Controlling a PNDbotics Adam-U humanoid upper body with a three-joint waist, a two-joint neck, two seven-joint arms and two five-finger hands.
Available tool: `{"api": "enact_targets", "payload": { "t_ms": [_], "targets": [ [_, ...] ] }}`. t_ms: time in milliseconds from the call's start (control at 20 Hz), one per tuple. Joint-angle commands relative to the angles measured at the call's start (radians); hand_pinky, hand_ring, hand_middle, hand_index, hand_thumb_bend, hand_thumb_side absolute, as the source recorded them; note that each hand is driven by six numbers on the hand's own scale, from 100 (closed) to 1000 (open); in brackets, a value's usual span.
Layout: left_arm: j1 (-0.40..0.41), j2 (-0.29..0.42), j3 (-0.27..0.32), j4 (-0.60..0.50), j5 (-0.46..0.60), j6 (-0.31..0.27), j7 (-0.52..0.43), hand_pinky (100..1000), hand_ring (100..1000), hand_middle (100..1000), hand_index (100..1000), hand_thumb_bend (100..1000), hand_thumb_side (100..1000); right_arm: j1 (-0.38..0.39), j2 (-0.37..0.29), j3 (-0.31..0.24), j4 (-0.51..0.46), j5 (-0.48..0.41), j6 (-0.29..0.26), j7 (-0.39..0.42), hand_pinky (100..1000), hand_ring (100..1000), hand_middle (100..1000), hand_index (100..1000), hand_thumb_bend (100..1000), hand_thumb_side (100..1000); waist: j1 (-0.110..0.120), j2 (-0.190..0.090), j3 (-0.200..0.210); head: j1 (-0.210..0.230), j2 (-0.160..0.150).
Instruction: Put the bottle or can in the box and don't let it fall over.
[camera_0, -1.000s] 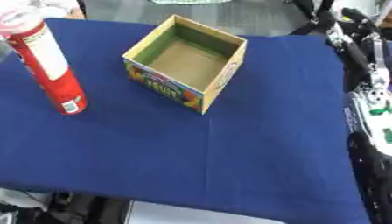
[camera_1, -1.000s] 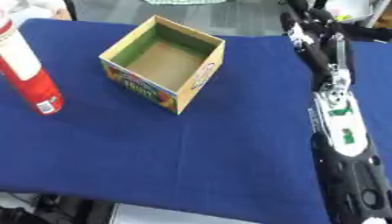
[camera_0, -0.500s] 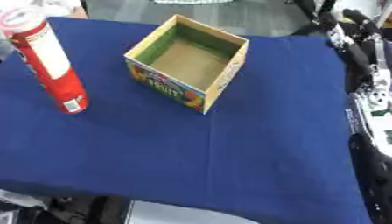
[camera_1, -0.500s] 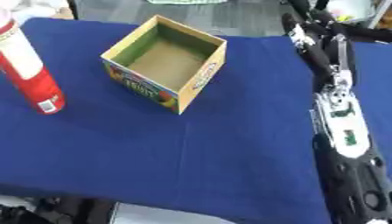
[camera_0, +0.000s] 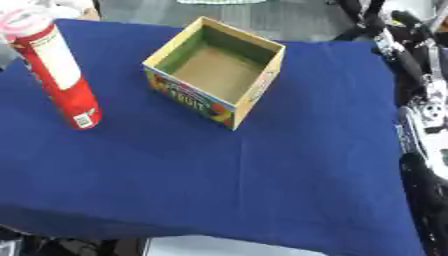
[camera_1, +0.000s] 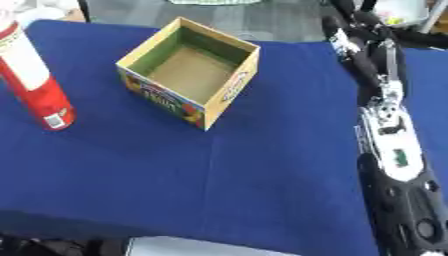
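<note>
Tall red can (camera_0: 56, 75) with white label and clear lid, upright left of the open cardboard box (camera_0: 216, 70), box empty, right arm (camera_1: 389, 145) alongside, hand state unclear

Comparison with the preceding frames. We detect no displacement: the red can (camera_0: 61, 80) near the table's left edge and the box (camera_0: 188, 97) at its far middle are unmoved.

Even, bright overhead light — soft shadows under the box (camera_0: 215, 70) and red can (camera_0: 58, 75) — everything slightly blurred, edges softest.
</note>
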Motion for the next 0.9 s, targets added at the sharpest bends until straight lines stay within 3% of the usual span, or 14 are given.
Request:
{"api": "enact_targets", "payload": {
  "t_ms": [50, 900],
  "targets": [
    [-0.024, 0.043, -0.005, -0.007, -0.019, -0.011, -0.014, 1000, 988, 774, 878, 838, 348, -0.017, -0.009, 0.000, -0.016, -0.006, -0.003, 0.005, 755, 959, 1000, 810, 672, 417, 0.005, -0.005, -0.001, 0.002, 0.005],
    [-0.137, 0.010, -0.049, 0.050, -0.070, -0.025, -0.068, 1000, 982, 767, 873, 848, 360, -0.017, -0.004, 0.006, -0.014, -0.012, -0.002, 0.016, 756, 961, 1000, 811, 672, 410, 0.003, -0.003, -0.007, 0.053, 0.005]
  ]
}}
